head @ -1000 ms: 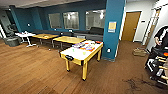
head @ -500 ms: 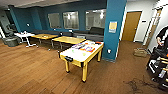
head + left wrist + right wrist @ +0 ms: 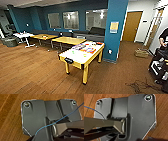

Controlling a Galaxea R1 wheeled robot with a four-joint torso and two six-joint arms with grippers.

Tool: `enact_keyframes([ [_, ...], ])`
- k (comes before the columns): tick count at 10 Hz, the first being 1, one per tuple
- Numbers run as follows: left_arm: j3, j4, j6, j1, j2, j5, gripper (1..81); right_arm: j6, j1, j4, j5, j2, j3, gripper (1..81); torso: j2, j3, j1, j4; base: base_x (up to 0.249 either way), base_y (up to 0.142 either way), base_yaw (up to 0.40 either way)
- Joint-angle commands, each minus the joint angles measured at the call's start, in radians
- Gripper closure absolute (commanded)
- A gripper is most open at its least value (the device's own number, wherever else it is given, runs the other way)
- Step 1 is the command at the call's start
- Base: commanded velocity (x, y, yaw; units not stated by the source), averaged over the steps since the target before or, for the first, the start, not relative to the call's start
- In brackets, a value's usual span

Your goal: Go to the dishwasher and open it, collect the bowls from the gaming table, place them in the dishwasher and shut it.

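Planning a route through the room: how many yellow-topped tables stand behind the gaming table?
2: one just behind the gaming table, another further left beside it. More may be hidden.

Office break lounge. I see teal walls (image 3: 75,6) with interior windows (image 3: 71,20), a wood-plank floor (image 3: 30,72), and yellow-topped tables (image 3: 68,40) along a dark couch (image 3: 96,31). A white-topped games bench (image 3: 75,56) stands mid-room, near a teal pillar.

The head camera looks from high up, forward and down across a room, with the gaming desk (image 3: 81,53) near the middle at some distance. Each wrist camera faces straight down past its arm's dark plate, close above the wooden floor (image 3: 8,112). That floor (image 3: 32,72) is what all three views share.
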State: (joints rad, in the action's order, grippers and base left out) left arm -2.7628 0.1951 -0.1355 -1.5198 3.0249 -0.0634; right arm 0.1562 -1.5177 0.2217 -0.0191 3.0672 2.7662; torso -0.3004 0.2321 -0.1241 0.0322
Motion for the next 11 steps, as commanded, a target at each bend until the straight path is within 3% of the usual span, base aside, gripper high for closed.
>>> enact_keyframes([
  [1, -0.002, 0.006, 0.001, 0.040, -0.004, 0.053, 1.0, -0.001, 0.046, 0.002, -0.053, 0.006, -0.004, 1.0, 0.000, 0.000, 0.000, 0.000, 0.134, 0.078, 0.000],
  [4, -0.002, 0.006, 0.001, 0.040, -0.003, 0.053, 1.0, -0.001, 0.047, 0.002, -0.053, 0.006, -0.004, 1.0, 0.000, 0.000, 0.000, 0.000, 0.139, 0.073, 0.000],
  [11, -0.002, 0.006, 0.001, 0.040, -0.001, 0.053, 1.0, -0.001, 0.044, 0.002, -0.053, 0.006, -0.002, 1.0, 0.000, 0.000, 0.000, 0.000, 0.148, 0.000, 0.000],
])
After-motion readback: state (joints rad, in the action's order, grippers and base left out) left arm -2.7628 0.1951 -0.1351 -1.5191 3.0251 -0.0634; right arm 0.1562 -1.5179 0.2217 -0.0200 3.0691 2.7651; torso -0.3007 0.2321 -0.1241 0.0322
